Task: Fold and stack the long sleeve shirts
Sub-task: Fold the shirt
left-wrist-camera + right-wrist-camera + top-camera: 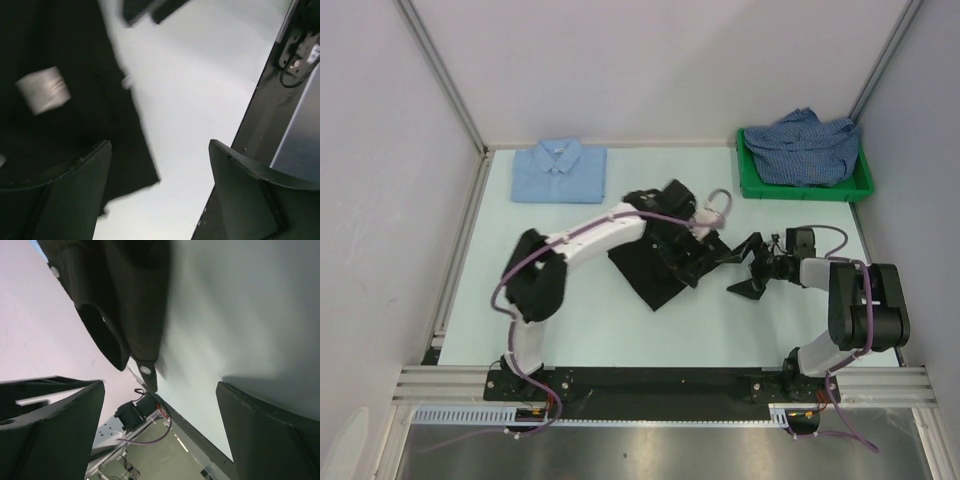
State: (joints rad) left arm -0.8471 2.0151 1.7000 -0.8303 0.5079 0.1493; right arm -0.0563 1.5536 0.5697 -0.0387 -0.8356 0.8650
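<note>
Top external view first, Ana: where does the black shirt (642,275) lie?

On the bench (600,335), Ben, folded, to the left of the green bin (800,190) and nearer the arms than it.

And the other two shirts?

One is a checked shirt (805,145), bundled inside the bin. The other is a light blue shirt (560,170), which lies folded well left of the bin, by the far wall.

What about the left gripper (698,255)?

It is over the side of the black shirt towards the bin. Its wrist view shows the jaws wide apart with the shirt's edge and bare bench between them. One finger (75,195) is above the cloth's edge. It holds nothing.

And the right gripper (742,268)?

It sits just beside the black shirt, nearer than the bin, and is spread fully. Its own camera shows nothing between the fingers (270,440).
</note>
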